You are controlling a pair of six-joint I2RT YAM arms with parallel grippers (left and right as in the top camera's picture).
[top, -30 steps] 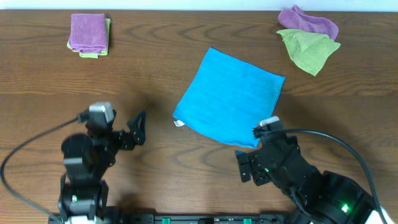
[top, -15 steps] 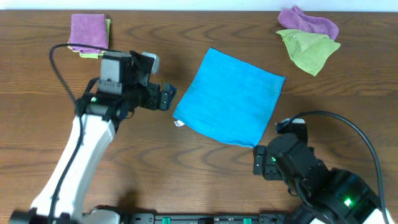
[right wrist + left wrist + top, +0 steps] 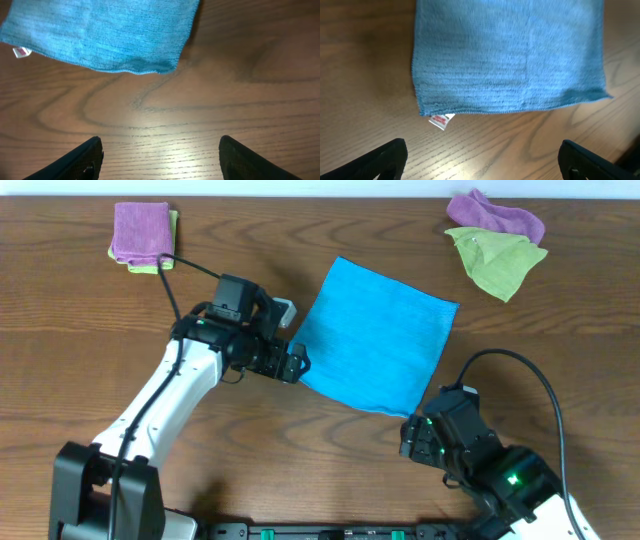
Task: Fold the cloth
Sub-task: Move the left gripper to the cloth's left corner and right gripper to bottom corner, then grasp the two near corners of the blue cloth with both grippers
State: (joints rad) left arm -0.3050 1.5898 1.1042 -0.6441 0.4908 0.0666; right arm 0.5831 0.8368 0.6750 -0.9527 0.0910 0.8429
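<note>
Your left claw (image 3: pixel 482 152) gapes wide just short of the white tag (image 3: pixel 441 120), your right claw (image 3: pixel 160 150) stands apart and empty off the next corner, and the cloth (image 3: pixel 375 340) lies flat on the table (image 3: pixel 100 330), looking soft, light and limp, so pinch those two corners.

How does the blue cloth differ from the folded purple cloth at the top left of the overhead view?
The blue cloth lies spread flat; the purple cloth is folded into a small rectangle. The blue cloth rests directly on the table, the purple cloth on a yellow-green cloth. The blue cloth shows a white tag; the purple cloth shows none. Both are soft cloths, and neither is held.
</note>
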